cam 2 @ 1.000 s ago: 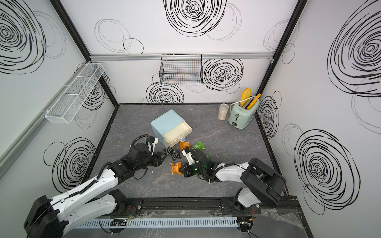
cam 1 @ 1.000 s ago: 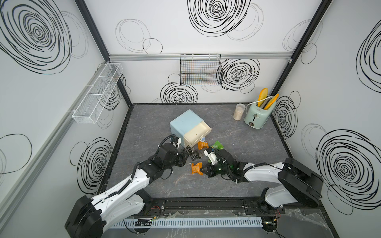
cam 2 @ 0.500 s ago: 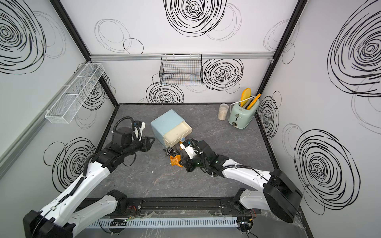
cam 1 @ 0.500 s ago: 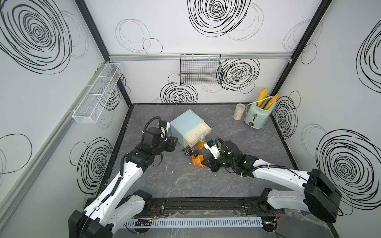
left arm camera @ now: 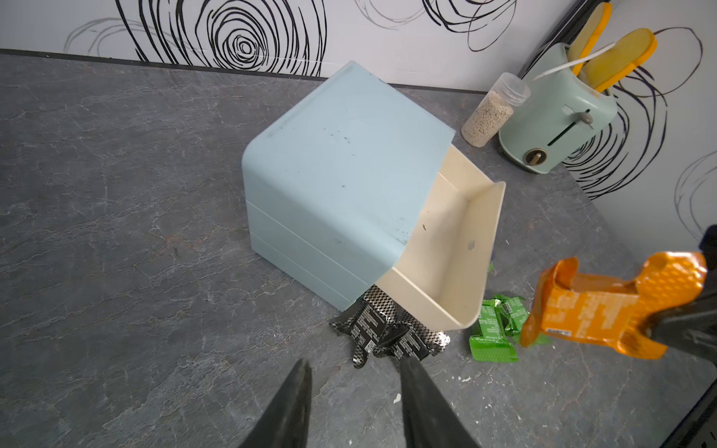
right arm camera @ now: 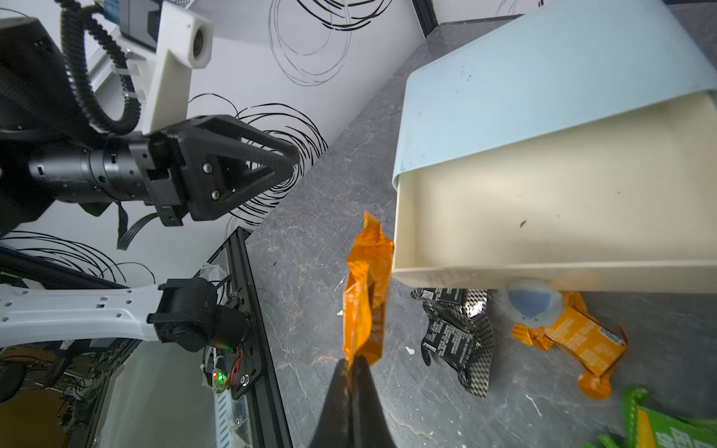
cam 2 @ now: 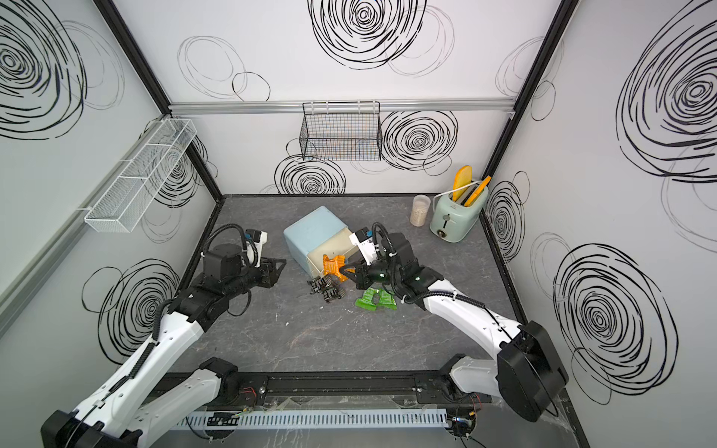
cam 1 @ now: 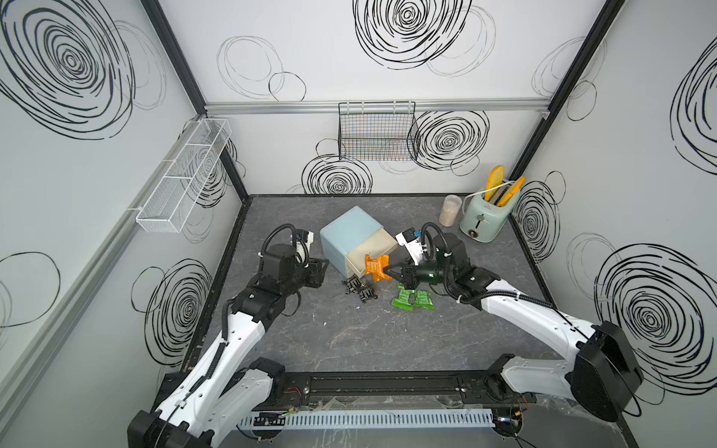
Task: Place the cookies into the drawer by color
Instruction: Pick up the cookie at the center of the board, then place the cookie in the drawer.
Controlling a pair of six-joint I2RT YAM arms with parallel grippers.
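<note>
— What lay nearest on the surface (cam 1: pixel 349 341), out in front of the cabinet (cam 1: pixel 349 232)?

— A pair of green cookie packets (cam 1: pixel 411 300) lay together. They were the farthest out from the cabinet's open front, toward the robot's right. Closer in, a small heap of black cookie packets (cam 1: pixel 361 289) sat at the cabinet's foot, partly under the pulled-out top drawer (cam 1: pixel 372 248).

— And the orange ones?

— The held orange packet (right arm camera: pixel 366 287) was pinched by one end in the right claw (right arm camera: pixel 351 362), with the jaws clamped tight on the foil. It hung in the air right at the drawer's front corner. I couldn't tell whether it touched the rim. A second orange packet (right arm camera: pixel 574 345) lay flat on the surface below the drawer's bluish knob (right arm camera: pixel 533 300), beside the black heap.

— The left claw (left arm camera: pixel 355 364)?

— Its jaws stood partly apart with nothing between them. It hovered just off the cabinet's near corner on the robot's left, aimed toward the black packets.

— The cabinet itself?

— It was pale blue and stood at an angle on the surface, with the cream top drawer out.

— Beyond it?

— Behind the cabinet, off to the robot's right, a clear jar of pale grains (cam 1: pixel 450 209) stood just beside a mint-green toaster (cam 1: pixel 483 221) holding yellow-orange slices (cam 1: pixel 500 186). Higher up behind the cabinet hung a black wire basket (cam 1: pixel 378 132).
</note>
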